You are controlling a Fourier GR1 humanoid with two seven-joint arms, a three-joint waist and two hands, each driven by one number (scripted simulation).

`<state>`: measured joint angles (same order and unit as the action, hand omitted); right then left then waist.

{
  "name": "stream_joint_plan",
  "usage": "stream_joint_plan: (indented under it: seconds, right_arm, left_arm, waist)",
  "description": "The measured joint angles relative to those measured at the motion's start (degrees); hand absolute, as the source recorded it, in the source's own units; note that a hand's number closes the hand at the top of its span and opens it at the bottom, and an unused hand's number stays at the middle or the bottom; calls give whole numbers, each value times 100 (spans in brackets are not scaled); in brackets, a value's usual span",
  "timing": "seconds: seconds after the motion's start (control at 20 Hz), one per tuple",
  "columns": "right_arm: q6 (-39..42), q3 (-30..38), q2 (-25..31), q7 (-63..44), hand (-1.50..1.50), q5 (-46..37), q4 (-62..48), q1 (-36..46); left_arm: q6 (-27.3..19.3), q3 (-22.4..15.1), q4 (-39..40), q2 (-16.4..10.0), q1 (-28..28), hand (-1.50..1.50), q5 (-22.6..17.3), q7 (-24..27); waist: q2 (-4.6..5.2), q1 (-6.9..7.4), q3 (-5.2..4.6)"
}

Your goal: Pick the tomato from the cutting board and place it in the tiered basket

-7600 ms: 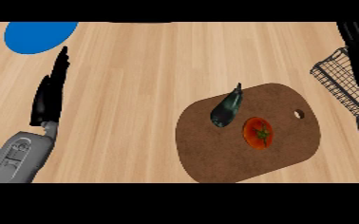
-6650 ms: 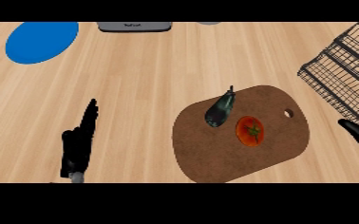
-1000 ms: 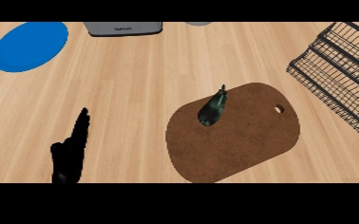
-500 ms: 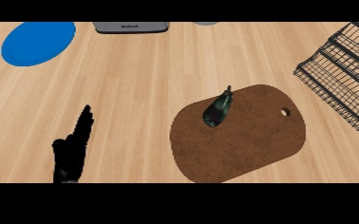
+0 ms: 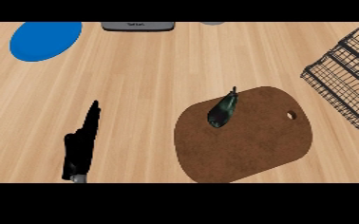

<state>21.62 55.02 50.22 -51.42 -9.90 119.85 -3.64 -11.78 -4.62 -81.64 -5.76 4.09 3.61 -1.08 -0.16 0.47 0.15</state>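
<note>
Left hand [image 5: 80, 144] was open, resting. Board [image 5: 245, 147] to its right showed only eggplant [image 5: 223, 111], no tomato. Right hand was off-frame, grip unknown, probably carrying. Next: release over basket [image 5: 340, 76], farther right.

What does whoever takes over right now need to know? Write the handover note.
Left hand: open, fingers straight, resting at lower left.
Right hand: out of view.
Cutting board: holds only a dark green vegetable; no tomato on it.
Tomato: not visible anywhere.
Tiered basket: partly in view at the right edge; no tomato in the part that shows.
Done: tomato is off the board.
Left: confirm it sits in the basket; cannot tell from here.
</note>
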Motion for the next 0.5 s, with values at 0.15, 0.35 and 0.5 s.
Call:
stream_joint_plan:
  seconds: [0.15,0.35,0.5]
  right_arm:
    - [-172,-467,265,-49,150,-234,-478,388]
    - [-353,-960,499,203,150,-465,-1319,829]
    - [-531,-1399,490,415,150,-655,-1762,1101]
  left_arm:
    - [29,-20,-65,-4,19,0,24,-60]
    - [20,-41,3,55,22,0,74,48]
    - [114,13,-79,-8,66,0,21,31]
  waist:
    - [12,33,-6]
    - [14,43,-2]
    - [15,46,-3]
